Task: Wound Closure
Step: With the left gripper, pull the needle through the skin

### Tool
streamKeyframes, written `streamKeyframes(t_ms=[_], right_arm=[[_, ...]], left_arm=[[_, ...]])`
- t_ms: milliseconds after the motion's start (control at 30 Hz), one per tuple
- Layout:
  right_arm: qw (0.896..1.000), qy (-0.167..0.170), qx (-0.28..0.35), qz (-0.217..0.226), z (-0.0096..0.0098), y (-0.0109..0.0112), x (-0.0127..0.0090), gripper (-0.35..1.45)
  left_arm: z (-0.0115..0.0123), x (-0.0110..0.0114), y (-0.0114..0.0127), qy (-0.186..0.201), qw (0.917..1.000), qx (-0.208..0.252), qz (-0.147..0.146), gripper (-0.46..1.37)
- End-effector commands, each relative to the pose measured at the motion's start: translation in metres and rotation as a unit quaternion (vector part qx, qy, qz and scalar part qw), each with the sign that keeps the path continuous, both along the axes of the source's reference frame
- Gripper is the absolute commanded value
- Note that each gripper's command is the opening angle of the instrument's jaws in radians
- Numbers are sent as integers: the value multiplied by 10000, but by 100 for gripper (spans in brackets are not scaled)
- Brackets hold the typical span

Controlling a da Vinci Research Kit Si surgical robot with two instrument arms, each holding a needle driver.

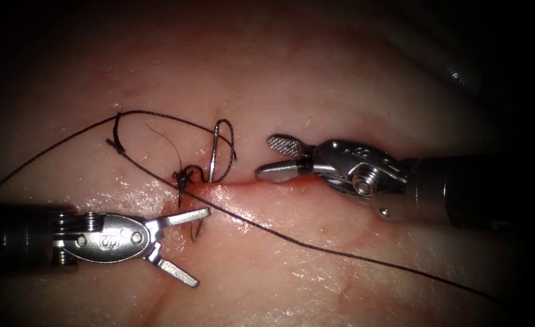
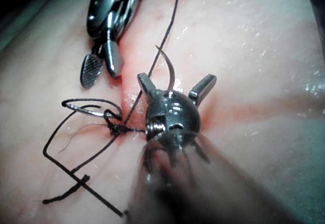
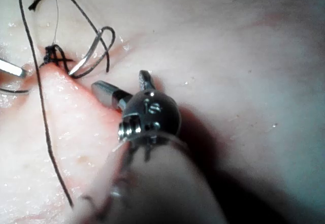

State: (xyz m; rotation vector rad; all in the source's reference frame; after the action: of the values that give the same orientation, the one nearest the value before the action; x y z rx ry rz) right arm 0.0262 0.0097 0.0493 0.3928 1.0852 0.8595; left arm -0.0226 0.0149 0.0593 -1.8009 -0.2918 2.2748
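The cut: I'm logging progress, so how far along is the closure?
Done: one knot at the cut's left end. In hand: the needle sits through the tissue, held by neither open tool; thread trails loose. Left: the cut's right stretch, still unstitched.

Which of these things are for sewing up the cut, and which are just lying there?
For the job:
- left tool, jaws open, holding nothing
- right tool, jaws open, holding nothing
- needle, in the tissue across the cut, both ends showing
- thread running from the knot

Just lying there:
- cut end of thread, left of the needle
- red fluid along the cut
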Motion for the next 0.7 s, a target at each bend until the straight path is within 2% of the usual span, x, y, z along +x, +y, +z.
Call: streamKeyframes(t_ms=[33,67,100,167,200,233,267,367,700], right_arm=[[10000,3,-1,-2,-1,-1,-1,113],[10000,3,-3,-2,-2,-3,-1,113],[10000,3,-5,-3,-2,-4,-1,113],[10000,4,-8,-5,-3,-7,-2,111],[10000,4,-8,-6,-4,-7,-2,111],[10000,3,-8,-5,-4,-8,-3,110],[10000,0,-8,-3,-5,-8,-3,110],[10000,-4,-12,23,-5,-9,-4,109],[10000,-2,-15,41,-5,-8,-4,107]], left_arm=[[1,-2,1,9,10000,-9,-47,84],[2,-3,2,3,10000,-14,-65,64],[3,-3,3,-4,10000,-19,-80,27],[5,-2,4,-5,9999,122,-112,-4],[6,-2,5,-3,9997,208,-131,-28],[7,-1,5,1,9992,351,-165,-35],[8,0,5,7,9981,581,-216,-35],[10,1,6,6,9973,692,-238,-35],[9,4,4,-19,9974,684,-209,-35]])
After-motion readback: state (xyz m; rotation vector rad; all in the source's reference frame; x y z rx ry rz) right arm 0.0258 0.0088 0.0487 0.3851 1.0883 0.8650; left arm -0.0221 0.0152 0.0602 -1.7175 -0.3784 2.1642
